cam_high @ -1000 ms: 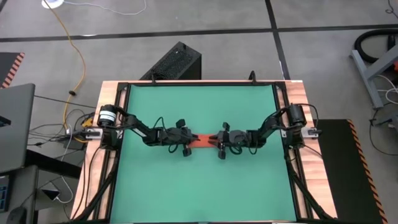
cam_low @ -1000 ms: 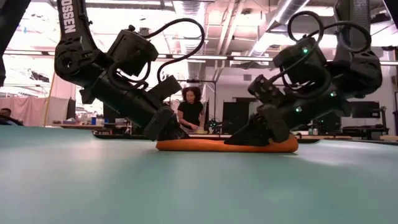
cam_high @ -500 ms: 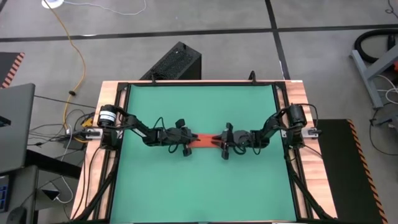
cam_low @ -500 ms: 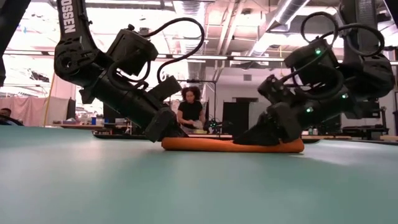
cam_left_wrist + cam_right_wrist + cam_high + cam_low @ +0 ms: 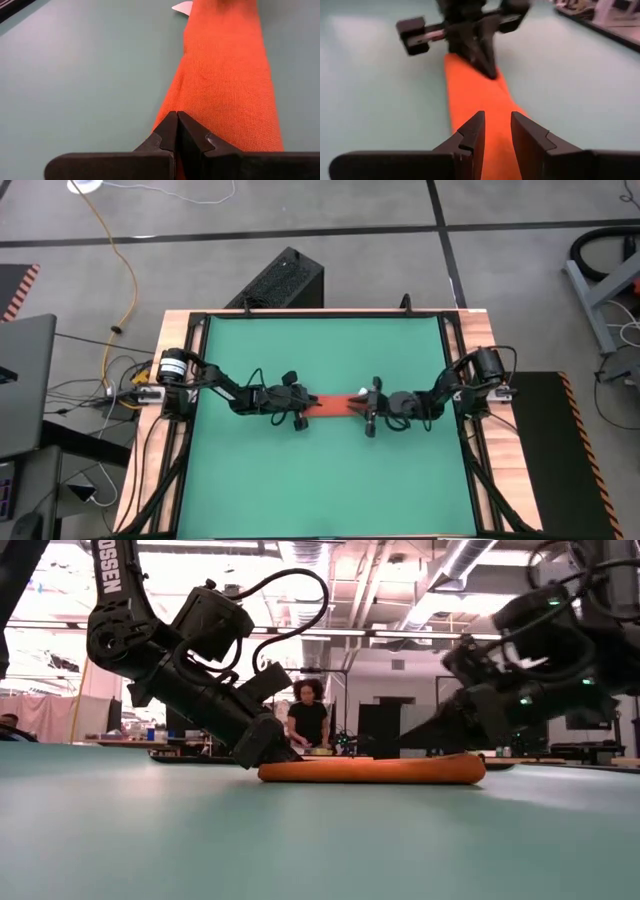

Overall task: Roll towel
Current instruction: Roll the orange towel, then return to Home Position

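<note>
While the left tool (image 5: 306, 402) hasn't budged over the last second, pinched fully together on its end of the towel (image 5: 336, 402), a small rust-orange soft cloth already wound into a long thin tube, the right tool (image 5: 369, 405) has been backing off. A second ago it was planted on the far end of the roll; now it hovers just above that end, pulled back toward its own side of the surface. Its two dark fingers (image 5: 472, 135) stand a little apart with nothing between them, lined up with the roll in the right wrist view.

My read: the rolling itself looks basically done, and the right arm letting go is the test of whether the tube holds shape. So far it does. From the low view the roll (image 5: 370, 770) lies flat and even, no flap springing loose. A small white tag (image 5: 182, 6) pokes out beside the roll in the left wrist view. The roll also seems to have slid slightly toward the right arm as it withdrew.

Everything sits mid-way across the flat green mat surface (image 5: 320, 480), framed in wood. Beyond it is a workshop-type room with bright ceiling lights and a person (image 5: 307, 720) in dark clothes standing well behind the surface.
</note>
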